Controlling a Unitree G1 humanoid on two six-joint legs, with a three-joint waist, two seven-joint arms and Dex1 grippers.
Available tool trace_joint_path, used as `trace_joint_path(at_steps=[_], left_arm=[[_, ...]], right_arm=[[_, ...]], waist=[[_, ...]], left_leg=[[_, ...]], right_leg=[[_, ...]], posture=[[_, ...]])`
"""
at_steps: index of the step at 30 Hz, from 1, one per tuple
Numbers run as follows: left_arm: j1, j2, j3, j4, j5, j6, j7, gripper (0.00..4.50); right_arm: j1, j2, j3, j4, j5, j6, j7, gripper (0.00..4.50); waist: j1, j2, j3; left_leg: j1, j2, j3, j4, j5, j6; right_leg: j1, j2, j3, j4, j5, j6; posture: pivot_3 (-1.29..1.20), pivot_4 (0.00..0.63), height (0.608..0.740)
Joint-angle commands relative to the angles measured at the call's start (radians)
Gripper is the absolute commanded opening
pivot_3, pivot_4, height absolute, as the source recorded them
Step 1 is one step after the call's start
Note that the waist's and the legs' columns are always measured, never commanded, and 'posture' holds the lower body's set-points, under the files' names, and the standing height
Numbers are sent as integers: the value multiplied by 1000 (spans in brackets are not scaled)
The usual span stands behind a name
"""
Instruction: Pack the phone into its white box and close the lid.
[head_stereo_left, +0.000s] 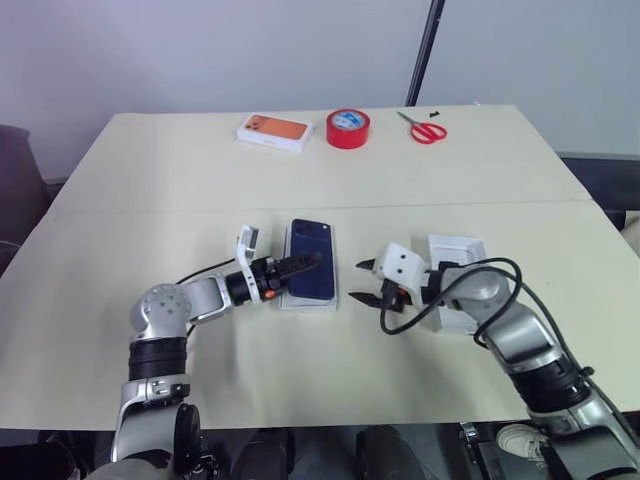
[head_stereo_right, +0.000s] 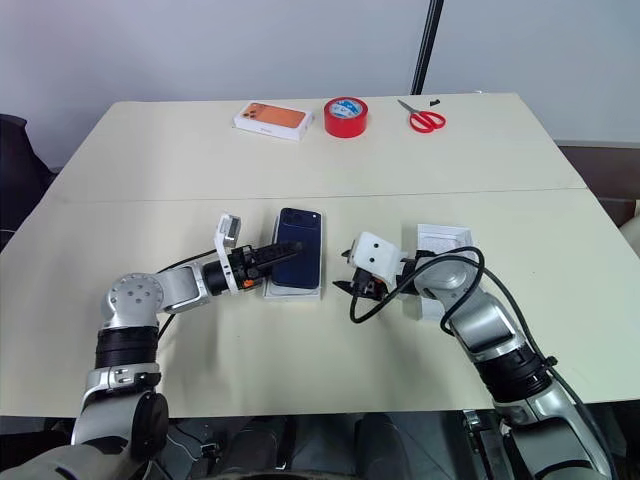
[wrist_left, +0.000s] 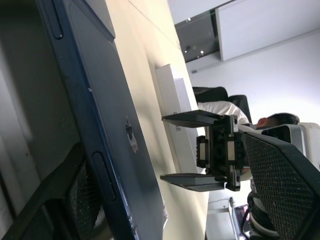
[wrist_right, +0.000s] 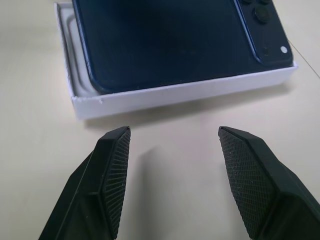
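The dark blue phone (head_stereo_left: 312, 258) lies back up in the shallow white box (head_stereo_left: 306, 301) at the middle of the table. I cannot tell whether it sits fully flat inside. My left gripper (head_stereo_left: 305, 265) reaches over the phone from the left and is open, with its fingers (wrist_left: 285, 185) spread wide on either side of the phone (wrist_left: 100, 125). My right gripper (head_stereo_left: 365, 283) hovers just right of the box and is open with nothing between its fingers. From the right wrist, the box wall (wrist_right: 185, 92) is just ahead of it. The white lid (head_stereo_left: 458, 248) lies open side up behind the right hand.
At the far edge of the tan table (head_stereo_left: 200, 190) stand an orange-topped white box (head_stereo_left: 275, 131), a red tape roll (head_stereo_left: 348, 128) and red scissors (head_stereo_left: 427, 130). A black cable (head_stereo_left: 470, 290) loops around the right wrist.
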Motion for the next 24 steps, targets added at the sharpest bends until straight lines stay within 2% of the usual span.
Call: trace_joint_path(at_steps=[1, 15, 24], left_arm=[[11, 24, 11, -77, -27, 29, 11, 4288], [59, 67, 15, -215, -60, 84, 35, 4288], [43, 119, 41, -195, -65, 85, 33, 4288]], right_arm=[[-29, 11, -6, 6, -5, -31, -8, 2950], [-27, 26, -3, 37, -21, -63, -19, 2950], [-21, 39, 6, 29, -25, -63, -27, 2950]], waist=[[1, 0, 0], [2, 0, 0], [2, 0, 0]], left_leg=[[0, 0, 0, 0, 0, 0], [0, 0, 0, 0, 0, 0], [0, 0, 0, 0, 0, 0]], right_leg=[[0, 0, 0, 0, 0, 0], [0, 0, 0, 0, 0, 0], [0, 0, 0, 0, 0, 0]], posture=[[0, 150, 740], [0, 150, 740], [0, 150, 740]])
